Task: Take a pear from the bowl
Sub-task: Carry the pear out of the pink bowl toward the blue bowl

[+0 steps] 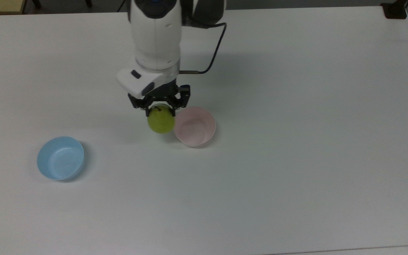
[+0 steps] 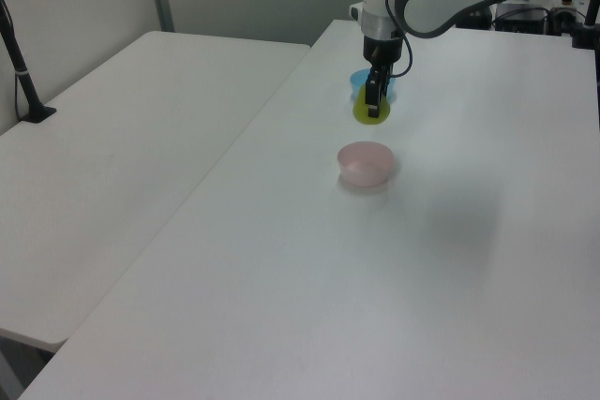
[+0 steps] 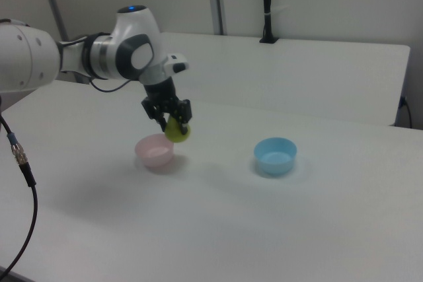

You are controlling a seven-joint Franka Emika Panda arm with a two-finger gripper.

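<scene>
The yellow-green pear (image 1: 161, 122) hangs in the air, held near its stem by my gripper (image 1: 159, 110), which is shut on it. It is just off the pink bowl (image 1: 194, 126), on the top view's left of it. The bowl's cream-pink inside holds nothing. In the left view the pear (image 2: 370, 111) hangs beyond the pink bowl (image 2: 366, 163), under my gripper (image 2: 373, 104). The right view shows the pear (image 3: 177, 130) lifted above the rim of the pink bowl (image 3: 155, 150), with my gripper (image 3: 171, 119) on its top.
A light blue bowl (image 1: 61, 158) stands on the white table (image 1: 296, 159) at the top view's left; it also shows as a blue bowl (image 3: 275, 154) in the right view. A second white table (image 2: 122, 156) adjoins in the left view.
</scene>
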